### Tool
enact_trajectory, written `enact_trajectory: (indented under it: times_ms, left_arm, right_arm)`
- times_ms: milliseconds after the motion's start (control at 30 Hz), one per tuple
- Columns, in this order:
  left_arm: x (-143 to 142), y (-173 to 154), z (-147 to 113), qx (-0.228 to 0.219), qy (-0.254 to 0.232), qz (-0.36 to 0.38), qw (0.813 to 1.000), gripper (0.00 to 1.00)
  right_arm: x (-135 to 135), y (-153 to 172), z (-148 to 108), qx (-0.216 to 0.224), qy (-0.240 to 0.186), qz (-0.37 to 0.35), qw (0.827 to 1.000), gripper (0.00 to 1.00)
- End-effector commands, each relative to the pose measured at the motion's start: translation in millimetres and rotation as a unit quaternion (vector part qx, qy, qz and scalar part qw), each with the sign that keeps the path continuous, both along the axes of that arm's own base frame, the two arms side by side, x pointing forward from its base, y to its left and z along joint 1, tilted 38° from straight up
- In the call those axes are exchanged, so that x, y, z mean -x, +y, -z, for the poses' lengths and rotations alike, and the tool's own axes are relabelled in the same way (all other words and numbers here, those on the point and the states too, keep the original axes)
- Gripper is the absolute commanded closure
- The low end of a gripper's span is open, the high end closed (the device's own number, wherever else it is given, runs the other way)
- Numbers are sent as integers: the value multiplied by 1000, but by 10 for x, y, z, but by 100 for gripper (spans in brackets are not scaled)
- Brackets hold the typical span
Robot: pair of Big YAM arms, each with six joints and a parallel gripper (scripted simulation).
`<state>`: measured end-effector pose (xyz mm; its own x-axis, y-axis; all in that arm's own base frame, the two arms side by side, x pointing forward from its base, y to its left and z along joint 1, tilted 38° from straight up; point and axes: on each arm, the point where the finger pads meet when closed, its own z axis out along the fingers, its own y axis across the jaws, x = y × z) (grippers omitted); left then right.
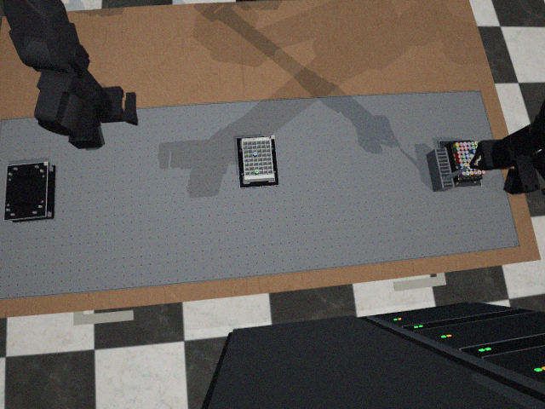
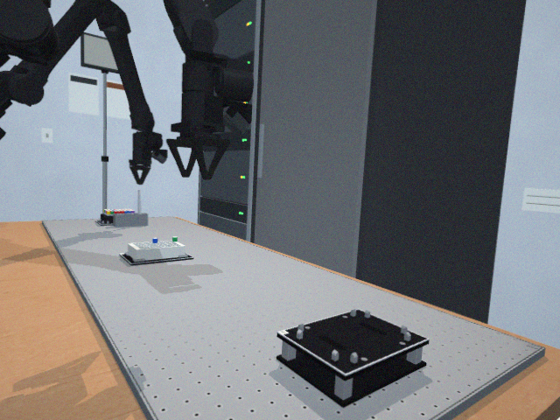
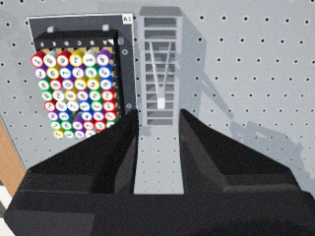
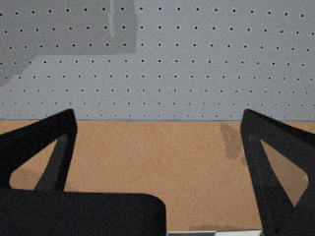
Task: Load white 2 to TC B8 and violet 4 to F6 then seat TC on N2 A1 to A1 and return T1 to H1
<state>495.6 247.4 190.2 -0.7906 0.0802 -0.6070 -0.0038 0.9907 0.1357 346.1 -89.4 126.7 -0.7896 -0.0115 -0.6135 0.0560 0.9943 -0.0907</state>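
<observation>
The vial rack R1 (image 1: pixel 466 160) stands at one end of the mat, full of coloured capped vials, and also shows in the left wrist view (image 3: pixel 75 88). The grey slotted holder H1 (image 3: pixel 159 69) stands beside it, with the forceps T1 (image 2: pixel 139 200) upright in a slot. My left gripper (image 3: pixel 158 118) hovers above H1 and R1; its fingers stand a narrow gap apart with nothing between them. The white carrier TC (image 1: pixel 257 159) sits mid-mat on a black plate and holds a blue vial (image 1: pixel 255 153) and a green vial (image 1: pixel 256 171). The black raised nest N2 (image 1: pixel 28 191) stands empty at the other end. My right gripper (image 2: pixel 197 164) is wide open and empty, high above the mat.
A tall dark equipment cabinet (image 2: pixel 361 136) stands along one long side of the table. A thin pole with a panel (image 2: pixel 103 136) rises behind R1. Brown table top borders the grey perforated mat (image 1: pixel 264 220).
</observation>
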Motion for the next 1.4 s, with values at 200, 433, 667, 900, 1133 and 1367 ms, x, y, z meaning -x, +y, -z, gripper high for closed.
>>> enact_trajectory:
  times_ms: [200, 433, 667, 900, 1133, 1367]
  left_arm:
    - [-16, 20, -106, -5, -9, 0, 1000, 75]
    - [-14, 18, -104, -5, -9, 0, 1000, 75]
    - [-12, 15, -103, -5, -9, 0, 1000, 75]
    - [-120, -28, 71, 1, -4, 2, 1000, 75]
    - [-235, 14, 30, -5, -13, 2, 1000, 75]
    - [-315, 20, 122, -5, -13, 2, 1000, 75]
  right_arm:
    - [-45, -17, -92, 2, -9, 2, 1000, 0]
    - [-45, -17, -92, 2, -9, 2, 1000, 0]
    - [-45, -17, -92, 2, -9, 2, 1000, 0]
    - [-45, -17, -92, 2, -9, 2, 1000, 0]
    - [-45, -17, -92, 2, -9, 2, 1000, 0]
    - [-45, -17, -92, 2, -9, 2, 1000, 0]
